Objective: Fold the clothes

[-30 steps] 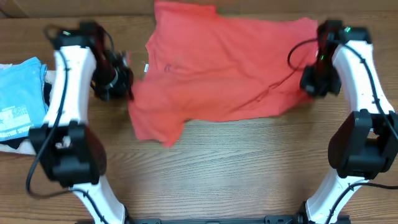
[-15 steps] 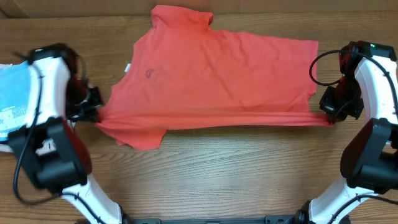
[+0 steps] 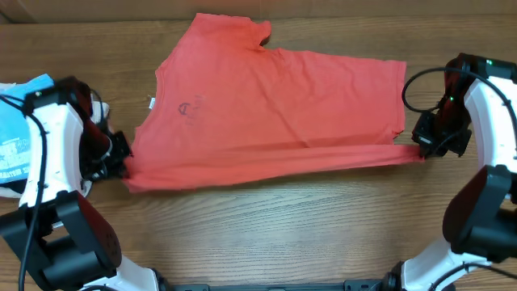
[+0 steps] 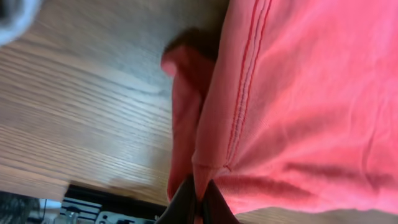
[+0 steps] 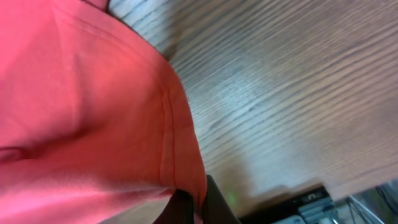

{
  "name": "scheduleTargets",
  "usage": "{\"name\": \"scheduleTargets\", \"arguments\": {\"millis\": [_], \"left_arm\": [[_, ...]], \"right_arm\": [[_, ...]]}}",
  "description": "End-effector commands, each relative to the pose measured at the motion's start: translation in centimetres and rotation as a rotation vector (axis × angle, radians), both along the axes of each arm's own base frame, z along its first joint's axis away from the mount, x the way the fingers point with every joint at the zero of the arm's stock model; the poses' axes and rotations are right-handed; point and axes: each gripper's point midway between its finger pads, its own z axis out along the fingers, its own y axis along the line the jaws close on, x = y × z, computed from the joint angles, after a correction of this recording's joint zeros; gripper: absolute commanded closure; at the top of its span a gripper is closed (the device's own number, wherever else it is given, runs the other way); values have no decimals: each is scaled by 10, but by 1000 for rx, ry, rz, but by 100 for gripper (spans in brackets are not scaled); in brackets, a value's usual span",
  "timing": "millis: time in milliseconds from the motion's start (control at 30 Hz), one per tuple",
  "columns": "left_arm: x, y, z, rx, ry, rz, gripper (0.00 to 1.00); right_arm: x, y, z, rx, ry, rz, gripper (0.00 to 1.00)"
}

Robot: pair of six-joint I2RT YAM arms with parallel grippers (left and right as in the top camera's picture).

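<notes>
The left gripper (image 4: 198, 202) has its jaws pressed together on a bunched near-left corner of the coral-red short-sleeved fabric T-shirt (image 3: 275, 105). The right gripper (image 5: 196, 202) likewise pinches the hem at the near-right corner, and the shirt's near edge runs straight between them. Each white-and-black arm rises from its base at the near edge of the brown wooden table (image 3: 283, 230); the shirt lies spread across the far middle, and a light blue printed tee (image 3: 20, 137) sits at the left edge.

I see bright, even light overhead. Dark shadow under shirt (image 4: 298, 93) fold at left wrist. Pale shine on desk (image 5: 249, 93). Close cloth blurry.
</notes>
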Motion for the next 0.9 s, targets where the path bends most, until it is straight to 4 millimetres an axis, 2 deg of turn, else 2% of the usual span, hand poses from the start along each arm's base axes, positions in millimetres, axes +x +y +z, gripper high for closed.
{"name": "scheduleTargets", "arguments": {"millis": [0,200,333,500,700,867], "left_arm": [[-11,-4,-7,-8,8,27,96],[-23,-16,-15,-36,23,24,96],[-40,-22,-13,-28,20,41,96],[-69,-26,-2,40,-60,99,96],[-75,-27,21,75,-166,143,96],[-82,-31,31,72,-192,154,96]], "right_arm": [[-13,7,2,38,-49,-10,96],[-40,5,-17,21,-80,-99,96],[-52,-4,-21,6,-113,-178,96],[-62,-19,-5,-22,-180,-246,96],[-68,-26,19,-56,-272,-295,96],[-77,-22,32,-68,-307,-297,96]]}}
